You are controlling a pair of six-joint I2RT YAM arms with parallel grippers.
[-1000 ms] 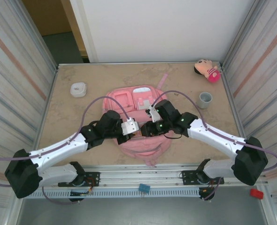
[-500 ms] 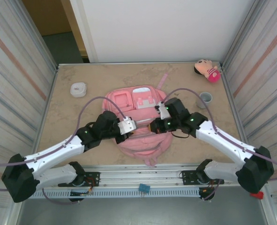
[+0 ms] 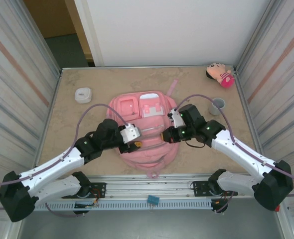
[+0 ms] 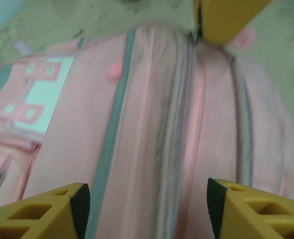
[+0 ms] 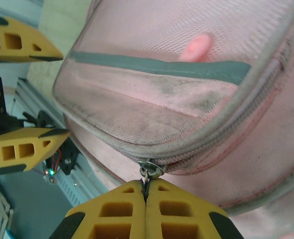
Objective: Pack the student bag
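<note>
The left arm (image 3: 62, 162) comes from the near left corner and lies low and long over the bench (image 3: 87, 79), with the wrist turned toward the middle; its jaws are open and hold nothing; the two yellow fingers (image 4: 47, 216) stand wide apart over the near left part of the bag (image 3: 149, 149); whether they touch the fabric, I cannot tell.

The right arm (image 3: 236, 149) comes from the near right corner, rises to a bent elbow and turns down and inward to the right side of the bag; its jaws are closed on the small metal zip pull (image 5: 149, 171), with both fingers pressed together just under it.

The bag lies flat in the middle of the bench, front side up, with the pale pockets toward the far edge; one strap points to the far side and another reaches the near edge.

The bench is beige with a stone pattern; a white round box (image 3: 82, 94) sits left of the bag, well apart; a grey cup (image 3: 217, 105) stands upright near its right side; a pink doll (image 3: 220, 73) lies in the far right corner; ribbed metal panels close both sides, a white wall stands behind, and a metal rail carries the arm bases at the near edge.
</note>
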